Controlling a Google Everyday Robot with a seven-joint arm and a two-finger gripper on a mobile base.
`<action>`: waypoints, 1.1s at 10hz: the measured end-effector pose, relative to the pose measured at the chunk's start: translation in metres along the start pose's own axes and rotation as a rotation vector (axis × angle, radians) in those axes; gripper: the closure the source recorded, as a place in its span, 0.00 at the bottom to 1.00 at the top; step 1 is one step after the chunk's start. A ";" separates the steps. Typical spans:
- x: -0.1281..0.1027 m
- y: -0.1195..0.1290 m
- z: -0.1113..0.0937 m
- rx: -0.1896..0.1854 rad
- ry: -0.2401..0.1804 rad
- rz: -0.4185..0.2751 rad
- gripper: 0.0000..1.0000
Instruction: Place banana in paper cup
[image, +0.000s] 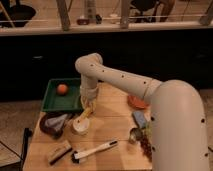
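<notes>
Gripper (89, 103) hangs above the wooden table (116, 126), close beside the green tray (67, 101); whether it pinches anything, I cannot tell; just beneath it the banana (84, 114) leans tilted, lower end above the paper cup (80, 128); an orange ball (62, 89) sits in the tray.

Gripper (88, 104) cream-white, just above paper cup (80, 126); cup cream too. Banana (84, 114) yellow. Arm (122, 80) off-white, row of small dark dots. Tray (52, 104) deep green, ball (62, 89) orange inside. Brush (98, 148) white handle, black head. Table (112, 120) pale wood. Metal cup (135, 134) silver.
</notes>
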 end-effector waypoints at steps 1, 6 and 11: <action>-0.001 -0.001 0.000 -0.003 -0.001 -0.003 1.00; -0.010 -0.010 0.010 -0.019 -0.009 -0.035 1.00; -0.026 -0.019 0.021 -0.031 -0.020 -0.073 1.00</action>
